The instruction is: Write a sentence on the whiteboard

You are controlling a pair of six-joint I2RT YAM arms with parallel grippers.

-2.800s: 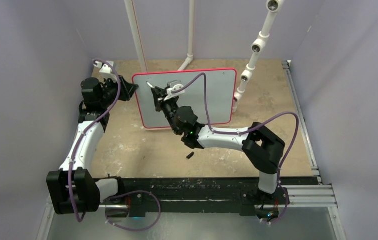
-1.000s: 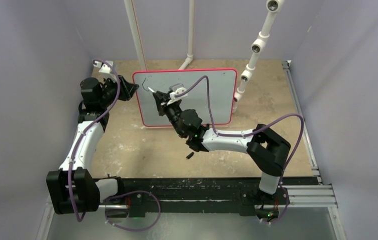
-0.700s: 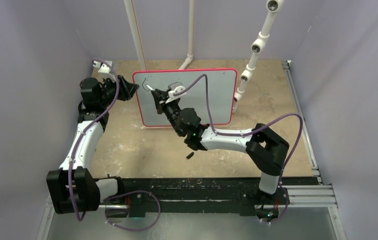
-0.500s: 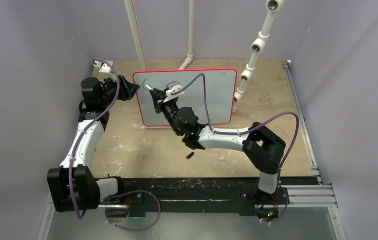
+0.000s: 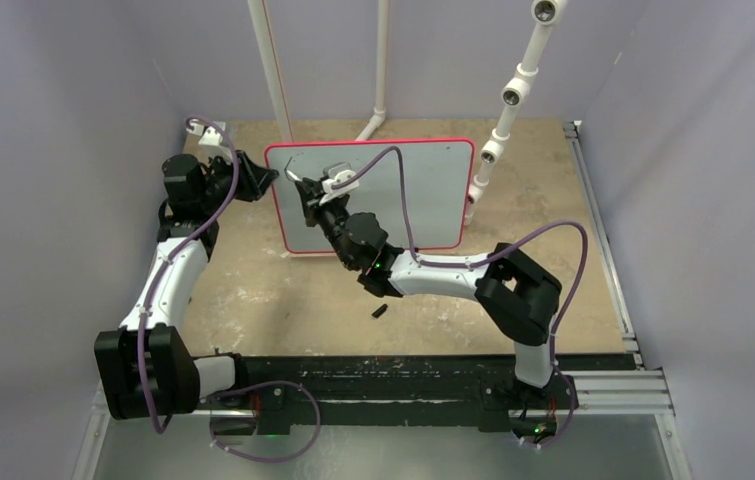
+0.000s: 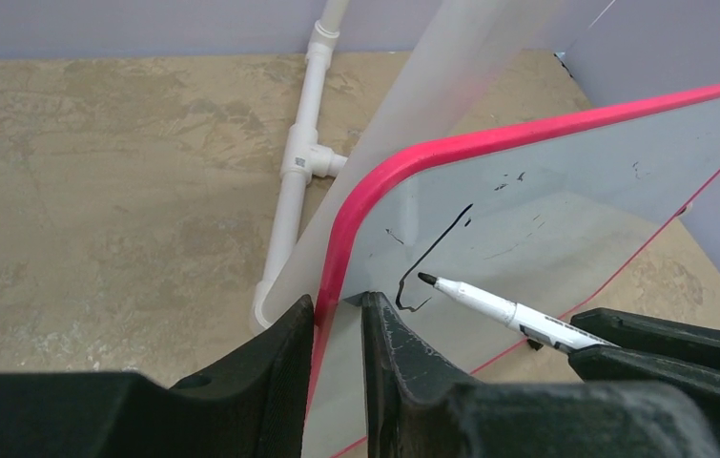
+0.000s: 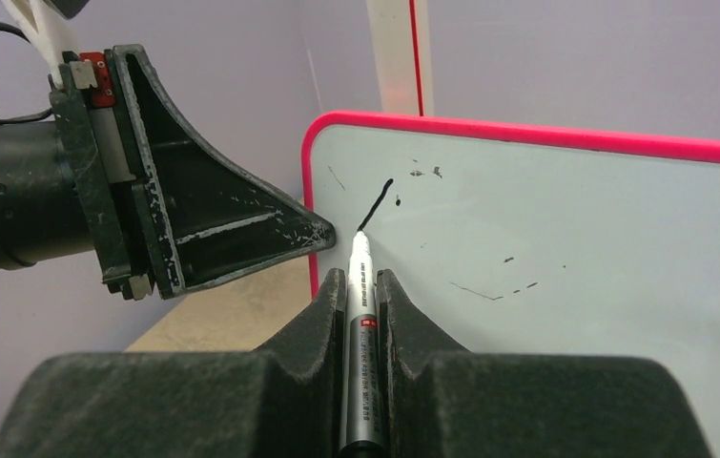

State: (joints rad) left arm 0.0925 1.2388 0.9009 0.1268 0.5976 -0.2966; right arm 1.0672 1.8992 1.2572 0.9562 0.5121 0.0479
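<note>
Here, mottled tan tabletop (image 5: 273, 290) under the whiteboard (image 5: 433, 190), lavender walls (image 5: 53, 150) around.

whiteboard (image 7: 575, 239): one curved black stroke (image 7: 376, 204) and stray flecks; no letter or word can be read.
marker (image 7: 360, 324): fine print on the barrel, too small to read.

Right tool (image 5: 309, 200) and marker (image 7: 360, 286) further left
</note>
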